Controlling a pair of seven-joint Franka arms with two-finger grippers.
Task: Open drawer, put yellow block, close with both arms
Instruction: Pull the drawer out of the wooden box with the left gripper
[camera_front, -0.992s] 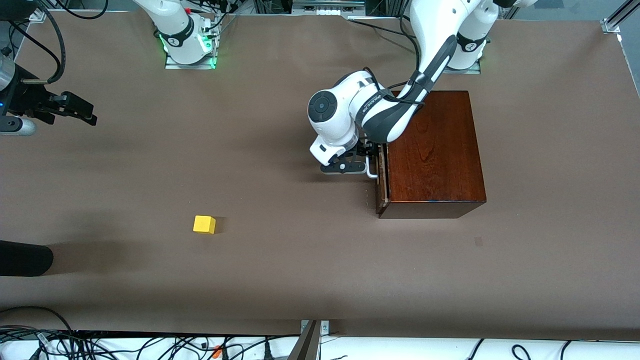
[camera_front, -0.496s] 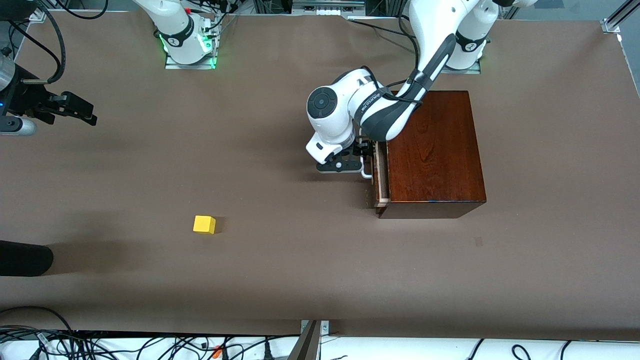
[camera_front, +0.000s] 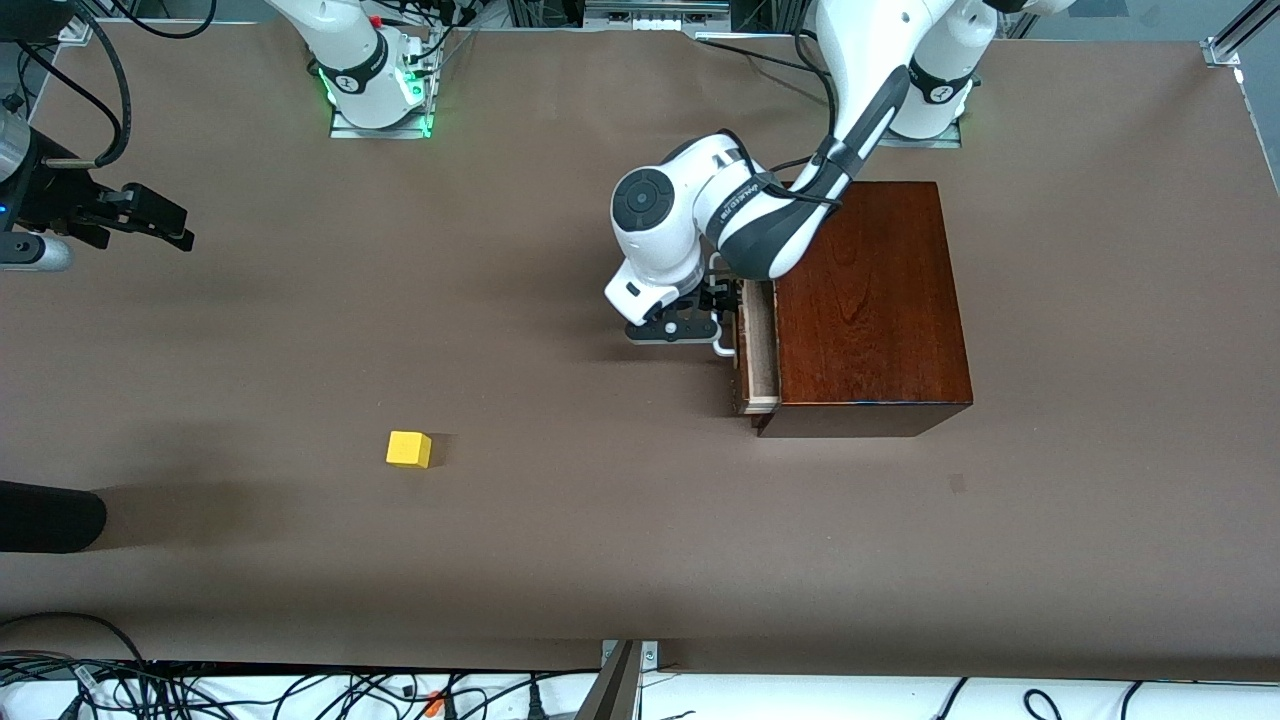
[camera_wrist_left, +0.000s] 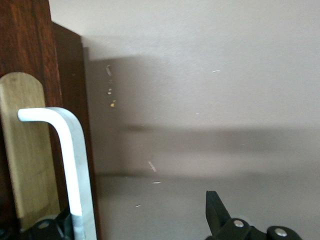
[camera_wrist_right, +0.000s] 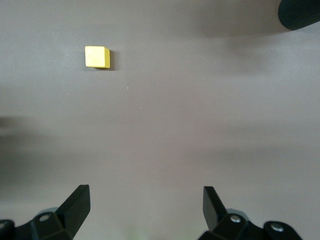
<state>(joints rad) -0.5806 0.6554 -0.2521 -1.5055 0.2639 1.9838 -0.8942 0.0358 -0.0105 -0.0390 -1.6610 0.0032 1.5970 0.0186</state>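
From the front, my left gripper (camera_front: 722, 322) hooks the handle (camera_front: 727, 338) of the drawer (camera_front: 757, 345), part-open toward the right arm's end. My left wrist shows fingers apart, straddling it. My right gripper (camera_wrist_right: 145, 210) hangs open.

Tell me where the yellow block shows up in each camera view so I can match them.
Front view: the yellow block lies on the bare brown table, toward the right arm's end, nearer the camera than the drawer.
Left wrist view: not in it.
Right wrist view: the block lies on the table, out ahead of the open right gripper.
Shared landmark: the brown table surface, seen in all three.
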